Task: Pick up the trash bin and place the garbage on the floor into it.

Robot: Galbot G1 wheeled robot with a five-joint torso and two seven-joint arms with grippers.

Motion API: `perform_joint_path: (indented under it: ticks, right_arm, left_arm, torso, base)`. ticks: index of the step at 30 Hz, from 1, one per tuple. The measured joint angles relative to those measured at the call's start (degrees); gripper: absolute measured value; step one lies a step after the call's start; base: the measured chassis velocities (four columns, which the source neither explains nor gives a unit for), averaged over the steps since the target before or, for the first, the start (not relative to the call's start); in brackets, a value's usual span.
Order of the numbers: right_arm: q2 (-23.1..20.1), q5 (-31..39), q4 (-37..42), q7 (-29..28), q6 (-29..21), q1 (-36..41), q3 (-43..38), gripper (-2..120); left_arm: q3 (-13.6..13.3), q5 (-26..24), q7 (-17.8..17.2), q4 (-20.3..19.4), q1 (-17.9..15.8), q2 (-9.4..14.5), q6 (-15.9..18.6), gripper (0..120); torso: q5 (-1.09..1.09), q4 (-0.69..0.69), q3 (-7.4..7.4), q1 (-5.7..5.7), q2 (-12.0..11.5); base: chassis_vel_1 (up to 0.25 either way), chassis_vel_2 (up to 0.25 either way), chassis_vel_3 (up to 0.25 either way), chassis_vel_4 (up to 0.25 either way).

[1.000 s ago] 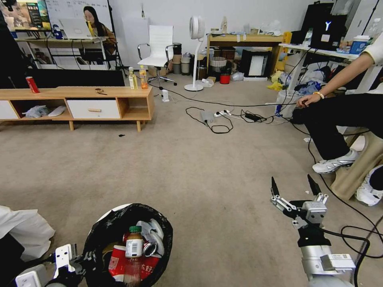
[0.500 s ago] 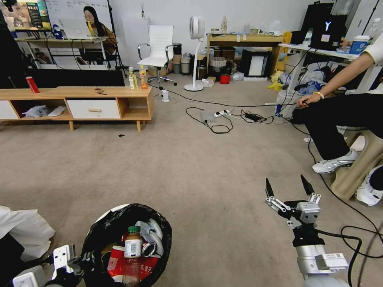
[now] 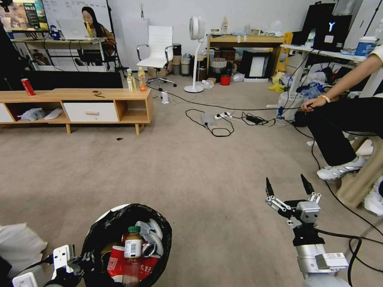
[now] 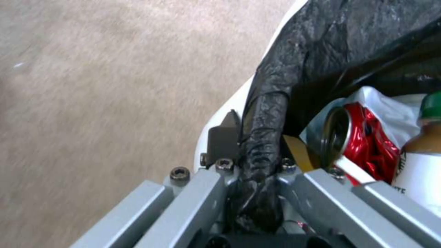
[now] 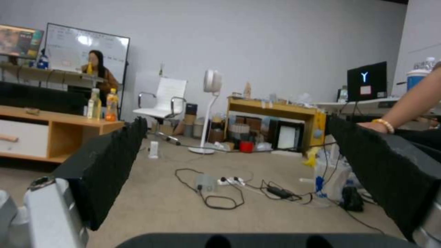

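Left wrist view has the left gripper (image 4: 257, 179) clamped on the trash bin (image 4: 321, 44) rim's slippery bag lining, a light load; the right gripper (image 3: 290, 190) hovers wide open, empty.

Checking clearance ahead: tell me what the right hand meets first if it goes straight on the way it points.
Probably nothing near: the open right hand points forward over bare floor. Farther on, the cables and power strip lie roughly in line, though depth is unclear.
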State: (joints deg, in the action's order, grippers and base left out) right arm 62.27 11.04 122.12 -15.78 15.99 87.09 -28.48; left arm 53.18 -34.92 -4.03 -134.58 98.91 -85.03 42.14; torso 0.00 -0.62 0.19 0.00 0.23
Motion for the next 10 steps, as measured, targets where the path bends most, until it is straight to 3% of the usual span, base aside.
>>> perform_joint_path:
  ticks: [10]
  right_arm:
    - [-0.13, 0.07, -0.20, -0.10, 0.18, -0.20, 0.03, 100]
  left_arm:
    - [-0.09, 0.13, -0.02, 0.02, -0.22, -0.16, 0.00, 1]
  torso:
    - [0.01, 0.01, 0.00, 0.00, 0.00]
  base:
    - [-0.264, 0.262, 0.263, -0.261]
